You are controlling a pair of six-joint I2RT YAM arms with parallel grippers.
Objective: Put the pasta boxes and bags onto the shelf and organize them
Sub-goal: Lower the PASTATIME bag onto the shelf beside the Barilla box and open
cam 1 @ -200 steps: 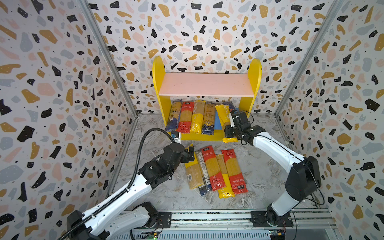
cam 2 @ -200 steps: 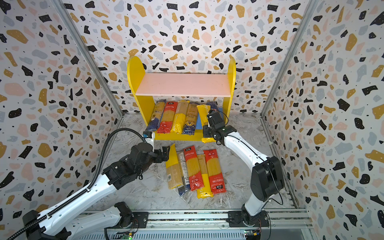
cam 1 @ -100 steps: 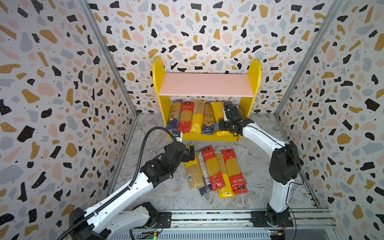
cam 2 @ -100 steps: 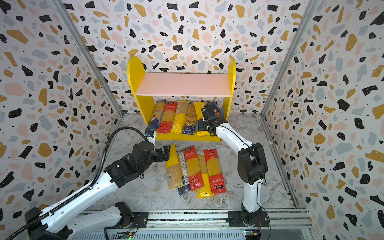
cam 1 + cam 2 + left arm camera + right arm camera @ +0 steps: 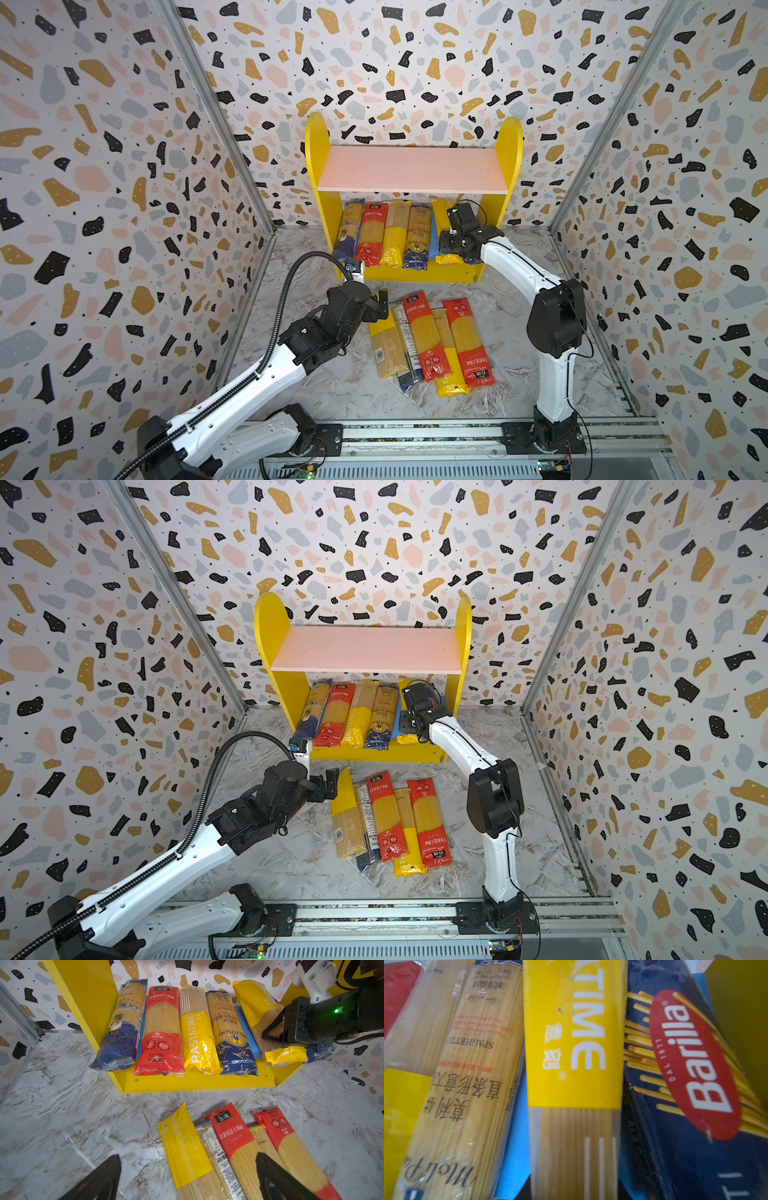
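Observation:
The shelf (image 5: 411,170) (image 5: 365,648) stands against the back wall, its pink upper board bare. Several pasta packs lie side by side on its blue lower board (image 5: 247,1028). My right gripper (image 5: 449,246) (image 5: 276,1031) (image 5: 574,1192) is shut on a yellow PASTATIME pack (image 5: 573,1043) (image 5: 259,1007) lying on that board, beside the dark blue Barilla pack (image 5: 691,1059). Several more packs lie in a row on the floor, among them a yellow-ended one (image 5: 384,338) (image 5: 182,1142) and a red one (image 5: 424,332). My left gripper (image 5: 379,308) (image 5: 330,785) (image 5: 187,1156) hovers open over the row's left end, holding nothing.
Speckled walls close in the left, back and right sides. A metal rail (image 5: 415,436) runs along the front, carrying both arm bases. The marble floor (image 5: 72,1115) left of the row of packs is bare. The right arm's elbow (image 5: 555,320) stands beside the row.
My right gripper has moved toward the back and left, carrying the yellow pack farther onto the lower board. The left arm has barely shifted and stays open.

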